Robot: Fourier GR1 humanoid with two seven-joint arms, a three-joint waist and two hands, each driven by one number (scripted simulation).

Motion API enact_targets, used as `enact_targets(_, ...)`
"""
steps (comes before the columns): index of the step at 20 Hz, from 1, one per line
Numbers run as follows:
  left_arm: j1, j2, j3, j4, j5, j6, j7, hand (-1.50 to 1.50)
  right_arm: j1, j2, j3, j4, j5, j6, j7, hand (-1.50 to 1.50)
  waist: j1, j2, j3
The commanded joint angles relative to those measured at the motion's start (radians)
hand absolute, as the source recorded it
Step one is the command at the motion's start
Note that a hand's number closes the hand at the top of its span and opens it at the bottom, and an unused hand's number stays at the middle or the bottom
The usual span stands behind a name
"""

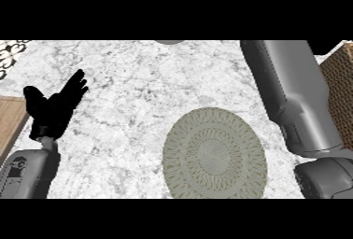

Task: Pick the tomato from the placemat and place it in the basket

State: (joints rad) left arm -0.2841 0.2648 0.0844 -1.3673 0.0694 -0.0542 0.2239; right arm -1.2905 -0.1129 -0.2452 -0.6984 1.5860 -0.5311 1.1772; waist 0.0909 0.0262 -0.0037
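The tomato is not seen anywhere in the head view, so where it lies cannot be told. The placemat (214, 154), round, grey-green and woven in rings, is laid flat on the bench (138, 93) a little right of the middle, toward the near edge; only its own pattern is shown on it.

The basket (339, 88), of brown wicker, is seen at the far right edge, well apart from the placemat. Only a strip of its woven wall is shown, the rest being cut off by the edge of the view and partly covered by the right forearm (289, 93). What is held inside it cannot be told.

The right forearm is stretched from the lower right corner up to the top of the view, between the placemat and the basket. The right hand is not shown, so its state cannot be told.

The left hand (55, 109) is held at the left side, near the edge, well apart from the placemat. Its fingers are spread and pointed away from the robot, and nothing is held in it.

A wooden surface (8, 121) is seen at the left edge beside that hand, and a patterned black-and-white thing (10, 51) at the top left corner.
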Motion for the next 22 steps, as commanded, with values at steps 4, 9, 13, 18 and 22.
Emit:
enact_targets(4, 0.004, 0.002, 0.012, 0.002, -0.002, 0.011, 0.005, 0.0, -0.125, -0.079, -0.087, 0.124, 0.124, -0.024, 0.229, 1.5, -0.017, -0.001, 0.001)
enact_targets(9, -0.008, 0.003, 0.02, 0.012, 0.01, 0.001, 0.008, 0.0, -0.172, -0.167, -0.134, 0.18, 0.193, -0.006, 0.223, 1.5, -0.025, 0.003, 0.001)
enact_targets(13, 0.01, -0.004, 0.007, -0.047, 0.003, 0.018, 0.041, 0.0, -0.144, -0.211, -0.159, 0.217, 0.261, 0.032, 0.267, 1.5, -0.028, -0.007, 0.002)
enact_targets(18, 0.047, 0.018, 0.03, -0.031, 0.003, 0.008, 0.017, 0.0, -0.133, -0.281, -0.209, 0.22, 0.294, 0.05, 0.254, 1.5, -0.044, -0.014, 0.003)
enact_targets(22, 0.011, 0.021, 0.035, -0.035, 0.021, -0.002, 0.056, 0.0, -0.1, -0.263, -0.24, 0.213, 0.316, 0.033, 0.267, 1.5, -0.055, -0.017, 0.003)
